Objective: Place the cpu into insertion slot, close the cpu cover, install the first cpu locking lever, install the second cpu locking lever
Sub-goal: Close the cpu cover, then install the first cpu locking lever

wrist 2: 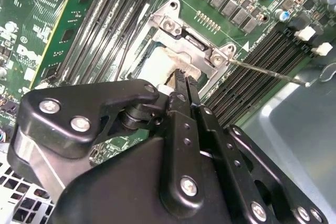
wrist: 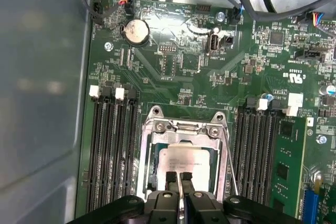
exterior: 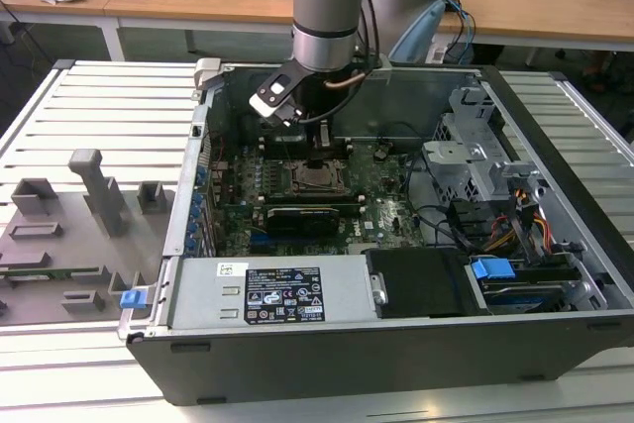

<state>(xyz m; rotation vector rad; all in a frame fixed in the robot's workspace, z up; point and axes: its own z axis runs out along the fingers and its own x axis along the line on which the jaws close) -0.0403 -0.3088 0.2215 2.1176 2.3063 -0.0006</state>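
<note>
The gripper [wrist: 179,178] has its fingers drawn together, tips just over the cpu. The cpu [wrist: 184,160] lies beneath the cpu cover in the insertion slot [exterior: 315,178]. One locking lever [wrist 2: 268,72] juts free.

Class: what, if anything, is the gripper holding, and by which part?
Nothing that shows: the gripper is nearly shut, its tips just over the cpu, which lies in the cpu cover window.

One cpu [wrist: 185,162], one cpu cover [wrist: 184,128], one insertion slot [wrist: 153,169], one gripper [wrist: 179,179], one green motherboard [wrist: 173,72], one coin battery [wrist: 135,31], two memory-slot banks [wrist: 113,153], four slots each, one open computer case [exterior: 396,359].
</note>
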